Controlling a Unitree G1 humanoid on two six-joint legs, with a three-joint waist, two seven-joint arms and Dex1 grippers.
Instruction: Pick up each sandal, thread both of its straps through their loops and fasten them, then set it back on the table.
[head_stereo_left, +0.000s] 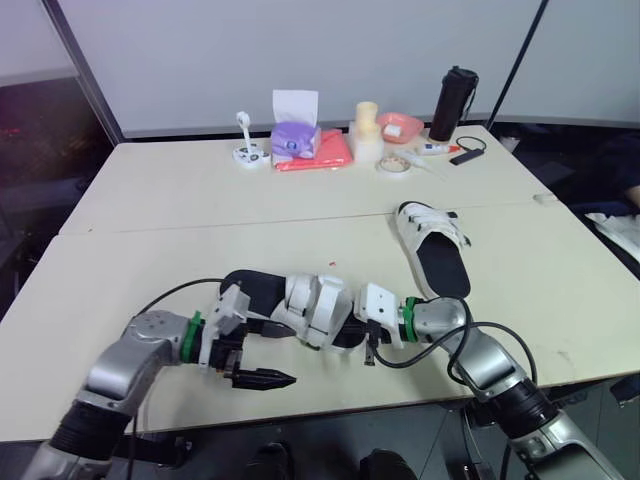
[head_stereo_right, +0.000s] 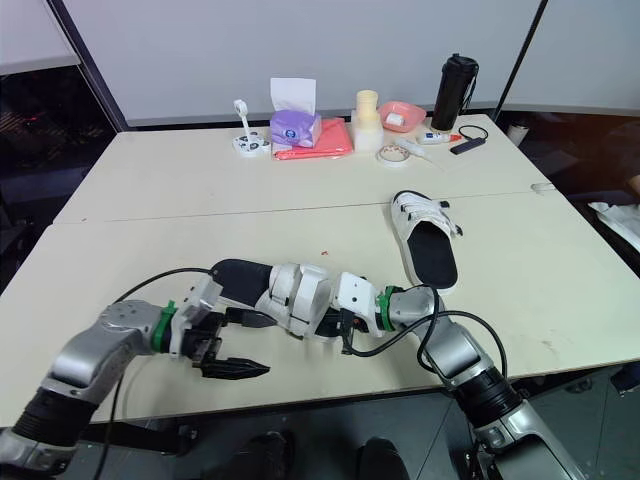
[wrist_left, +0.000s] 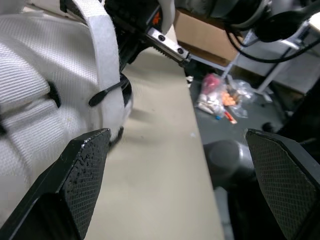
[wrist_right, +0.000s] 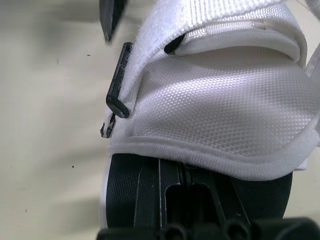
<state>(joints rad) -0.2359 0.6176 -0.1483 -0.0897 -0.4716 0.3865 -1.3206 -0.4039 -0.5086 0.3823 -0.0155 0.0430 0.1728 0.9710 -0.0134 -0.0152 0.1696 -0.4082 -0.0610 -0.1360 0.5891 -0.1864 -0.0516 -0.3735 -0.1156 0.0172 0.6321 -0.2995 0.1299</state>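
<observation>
Left eye view, white sandal (head_stereo_left: 315, 305) on table (head_stereo_left: 200, 200), right jaws clamped on it, left jaws apart alongside

**Woven cloth, matt black, smooth tabletop**

The near sandal (head_stereo_left: 305, 305) is showing white woven cloth across its upper, the fine, regular weave catching a soft sheen. Its strap (wrist_right: 200, 19) is looking like coarser white webbing, and the loop (wrist_right: 118, 85) is reading as hard, matt black plastic. The footbed (wrist_right: 122, 190) is appearing black and finely grained. The far sandal (head_stereo_left: 432, 245) is showing white cloth over a matt black footbed. On the left gripper (head_stereo_left: 265, 379), the fingers (wrist_left: 82, 175) are wearing rough, cross-hatched black pads. The table (head_stereo_left: 200, 190) is presenting a smooth, matt beige top. Near its far edge, a flask (head_stereo_left: 452, 103) is looking dark and faintly glossy, and a white paper tissue (head_stereo_left: 295, 102) is standing up.
</observation>
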